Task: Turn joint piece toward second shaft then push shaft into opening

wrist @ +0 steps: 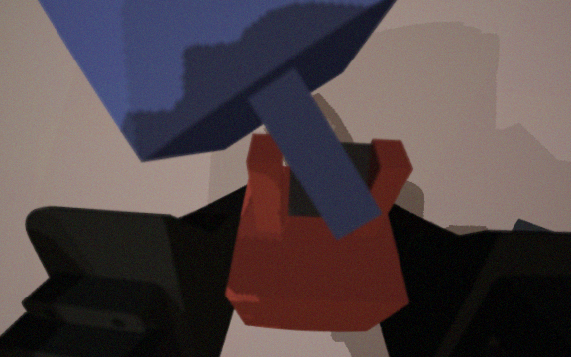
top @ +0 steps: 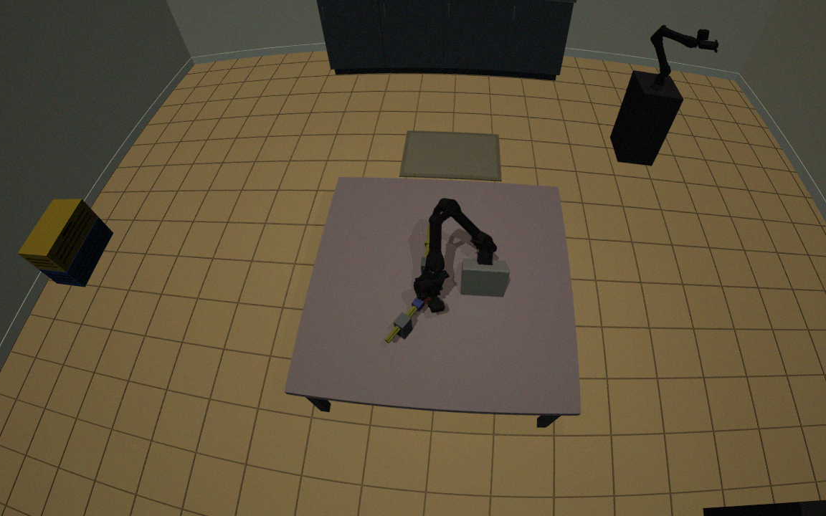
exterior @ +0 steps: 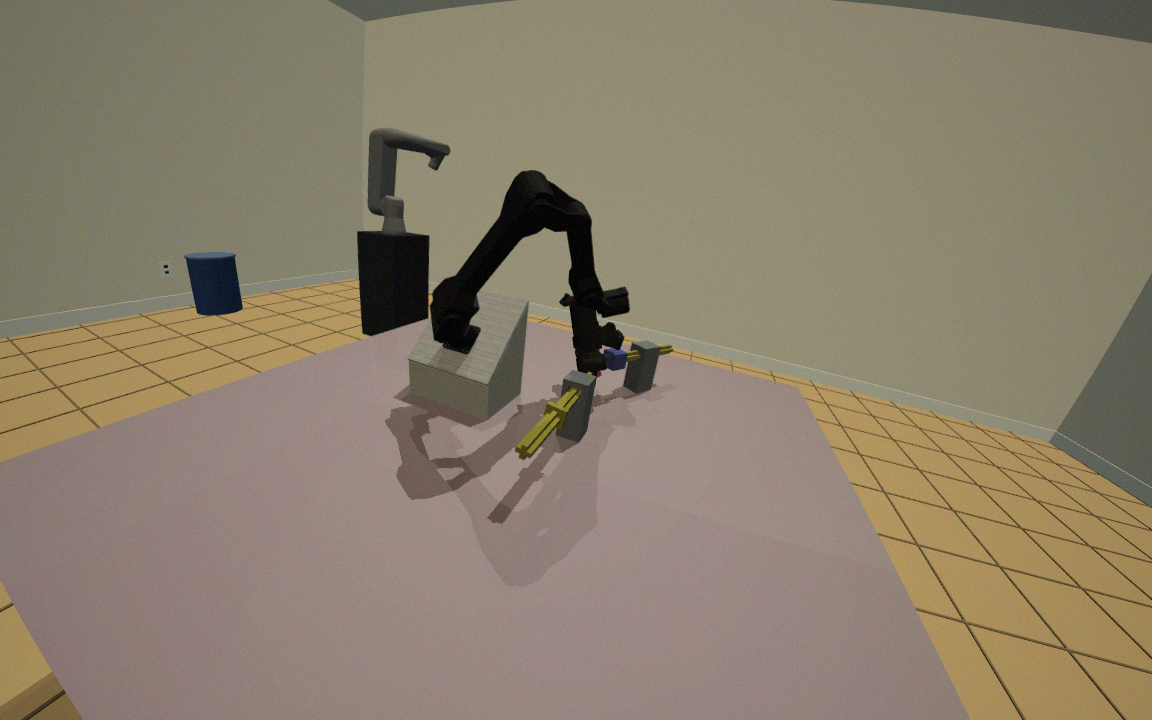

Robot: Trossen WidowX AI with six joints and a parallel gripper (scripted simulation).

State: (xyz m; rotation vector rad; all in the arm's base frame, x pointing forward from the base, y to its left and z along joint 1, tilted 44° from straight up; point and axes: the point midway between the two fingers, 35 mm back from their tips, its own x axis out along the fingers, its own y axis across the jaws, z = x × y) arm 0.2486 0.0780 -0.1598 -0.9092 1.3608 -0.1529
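Black arm (exterior: 522, 210) arching up from a sloped grey pedestal (exterior: 495, 358) near the middle of the exterior frame, then reaching down toward the right. Gripper (exterior: 600, 356) lowered between two small grey blocks on the mauve table (exterior: 294, 555). Fingers pressed against the sides of a red joint piece (wrist: 310, 278), pinching it from left and right in the lower centre of the wrist frame. Red piece forked at its upper end, with a dark opening (wrist: 360, 159) between the two prongs. Blue bar (wrist: 315, 164) lying diagonally across that fork, running from a large blue body (wrist: 157, 64) filling the upper left of the wrist frame down to the centre.

In the exterior view, blue piece (exterior: 615, 359) just right of the gripper, close beside the far grey block (exterior: 640, 367). Short yellow shaft end (exterior: 659, 351) poking out of that block toward the right. Nearer grey block (exterior: 577, 404) just below and left of the gripper, with a longer yellow shaft (exterior: 541, 431) sticking out toward the lower left.

In the top view, gripper (top: 429, 300) at the centre of the table, yellow shaft (top: 396, 329) and its block (top: 402, 323) angling to the lower left; joint piece itself too small to make out there.

Elsewhere: a grey arm on a black stand (exterior: 392, 277) at upper left in the exterior view, a blue barrel (exterior: 212, 282) by the left wall.
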